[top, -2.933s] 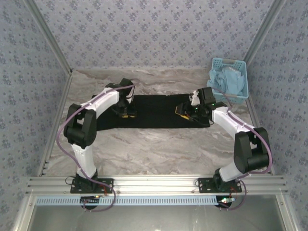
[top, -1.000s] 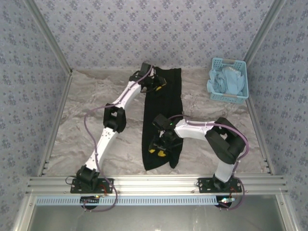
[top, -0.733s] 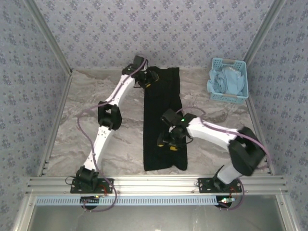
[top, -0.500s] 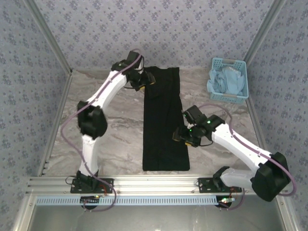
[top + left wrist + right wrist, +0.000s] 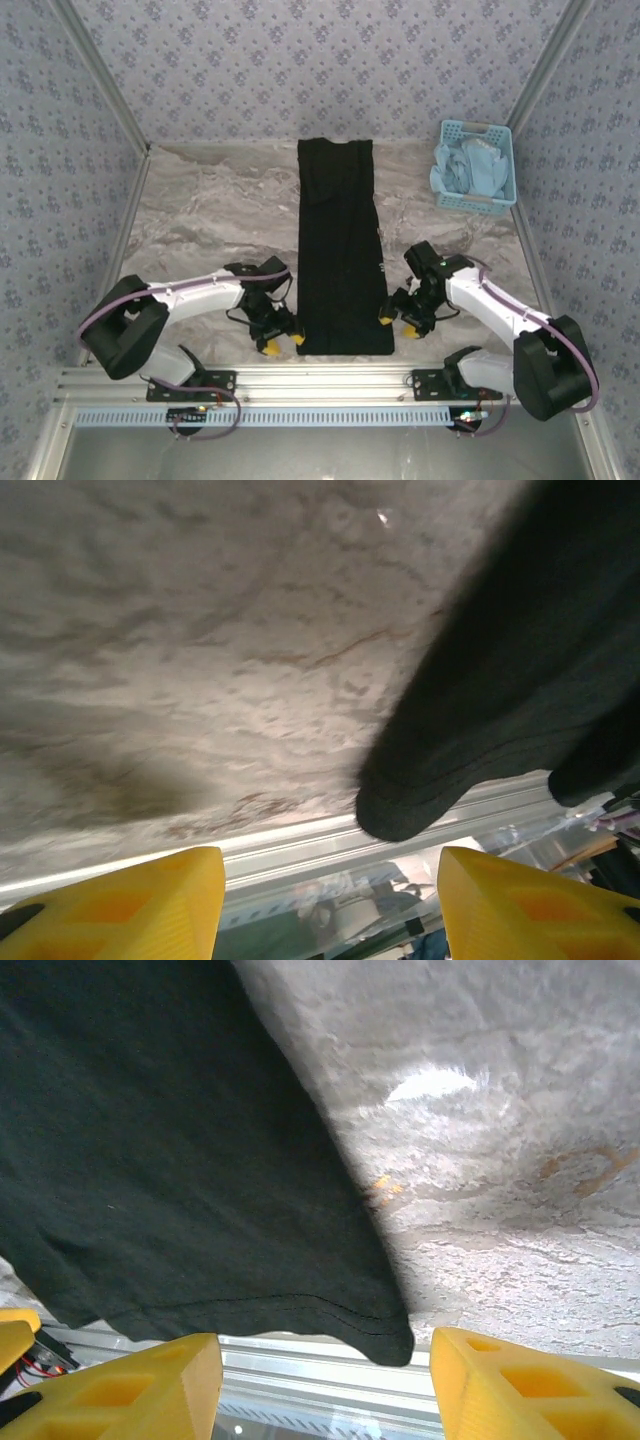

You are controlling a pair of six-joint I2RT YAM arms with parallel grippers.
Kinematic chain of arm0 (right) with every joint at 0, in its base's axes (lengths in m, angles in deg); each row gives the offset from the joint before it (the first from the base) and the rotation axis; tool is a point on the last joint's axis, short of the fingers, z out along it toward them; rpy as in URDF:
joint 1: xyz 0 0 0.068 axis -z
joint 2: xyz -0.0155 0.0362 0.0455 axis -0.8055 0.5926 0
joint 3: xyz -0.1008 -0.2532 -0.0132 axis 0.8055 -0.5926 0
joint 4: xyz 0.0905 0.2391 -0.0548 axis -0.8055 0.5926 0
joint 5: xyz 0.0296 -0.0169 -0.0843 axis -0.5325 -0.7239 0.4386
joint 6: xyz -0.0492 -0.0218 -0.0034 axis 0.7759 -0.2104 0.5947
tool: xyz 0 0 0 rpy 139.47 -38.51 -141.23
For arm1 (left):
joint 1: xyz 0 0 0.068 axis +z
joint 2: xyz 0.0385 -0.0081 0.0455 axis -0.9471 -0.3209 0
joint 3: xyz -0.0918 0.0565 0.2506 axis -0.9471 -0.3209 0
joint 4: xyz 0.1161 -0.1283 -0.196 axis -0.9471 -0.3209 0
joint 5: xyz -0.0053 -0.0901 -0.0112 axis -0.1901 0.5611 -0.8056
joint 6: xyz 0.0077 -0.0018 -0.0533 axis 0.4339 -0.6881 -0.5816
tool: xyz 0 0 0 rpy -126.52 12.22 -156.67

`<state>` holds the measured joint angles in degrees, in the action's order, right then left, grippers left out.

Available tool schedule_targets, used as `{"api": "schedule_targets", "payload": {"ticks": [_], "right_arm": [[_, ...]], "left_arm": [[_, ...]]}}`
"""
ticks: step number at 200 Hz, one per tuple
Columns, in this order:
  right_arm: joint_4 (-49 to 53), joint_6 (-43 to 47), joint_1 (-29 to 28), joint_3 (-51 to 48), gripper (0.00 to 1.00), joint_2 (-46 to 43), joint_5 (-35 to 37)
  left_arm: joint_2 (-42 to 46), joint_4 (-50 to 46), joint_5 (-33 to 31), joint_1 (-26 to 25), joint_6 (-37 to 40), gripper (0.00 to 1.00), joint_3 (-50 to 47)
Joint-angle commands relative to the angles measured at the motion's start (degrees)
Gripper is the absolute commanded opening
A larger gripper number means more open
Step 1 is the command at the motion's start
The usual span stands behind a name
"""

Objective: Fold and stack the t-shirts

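A black t-shirt [image 5: 340, 245] lies folded into a long narrow strip running from the table's back to its near edge, plain side up. My left gripper [image 5: 281, 344] hovers open beside its near left corner [image 5: 400, 810], nothing between the yellow fingers [image 5: 130, 905]. My right gripper [image 5: 397, 322] stands open at the near right corner [image 5: 385, 1335], which stops just short of the metal rail; its yellow fingers [image 5: 520, 1380] hold nothing. The shirt's hem stitching [image 5: 250, 1300] shows in the right wrist view.
A light blue basket [image 5: 505, 150] holding pale blue cloth sits at the back right. The aluminium rail [image 5: 320, 380] borders the near table edge just below both grippers. Marble tabletop [image 5: 200, 220] spreads on both sides of the shirt.
The shirt was turned from lying crosswise to lengthwise. Both arms let go and pulled back; the left came from the far end down to the near left corner, the right to the near right corner.
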<state>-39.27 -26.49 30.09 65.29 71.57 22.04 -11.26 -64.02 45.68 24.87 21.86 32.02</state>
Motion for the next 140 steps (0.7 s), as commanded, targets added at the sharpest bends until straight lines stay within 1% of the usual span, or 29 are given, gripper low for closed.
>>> {"api": "schedule_targets", "payload": {"ticks": [1, 13, 29, 35, 44, 75, 94, 118, 131, 140], "right_arm": [[-0.37, 0.66, 0.37, -2.95, 0.59, -0.09, -3.02], [-2.32, -0.26, 0.46, -4.67, 0.59, -0.11, -4.93], [-4.89, -1.48, 0.22, -5.99, 0.58, 0.58, -5.91], [-5.22, -1.83, 0.11, -6.18, 0.57, 0.74, -6.11], [-6.51, -2.57, 0.02, -6.82, 0.54, 0.82, -6.55], [-9.17, -5.37, -1.09, -8.64, 0.47, 1.49, -7.19], [-10.54, -6.68, -2.23, -9.82, 0.46, 1.68, -6.70], [-12.95, -8.08, -3.50, -10.91, 0.43, 3.51, -7.02], [-12.82, -8.24, -4.41, -10.65, 0.42, 3.92, -6.14], [-13.62, -8.69, -4.88, -10.59, 0.40, 4.11, -5.87]], "left_arm": [[-0.78, 9.02, 1.28, -0.83, -5.22, 0.59, 0.06], [-1.80, 12.49, 1.24, -1.17, -6.98, 0.57, -0.82], [-4.01, 15.29, 1.52, -2.70, -8.04, 0.51, -0.69], [-5.12, 15.12, 1.57, -3.44, -7.81, 0.50, -0.28], [-6.64, 15.23, 1.85, -4.31, -7.55, 0.46, -0.07], [-9.08, 15.60, 2.04, -5.01, -6.85, 0.28, 0.01], [-9.66, 15.60, 2.32, -5.09, -6.41, 0.19, 0.41], [-10.32, 13.55, 2.57, -5.18, -4.74, 0.07, 1.09], [-9.68, 11.97, 2.42, -5.19, -3.95, 0.04, 1.26], [-9.20, 11.20, 2.31, -5.18, -3.48, 0.02, 1.22]]}}
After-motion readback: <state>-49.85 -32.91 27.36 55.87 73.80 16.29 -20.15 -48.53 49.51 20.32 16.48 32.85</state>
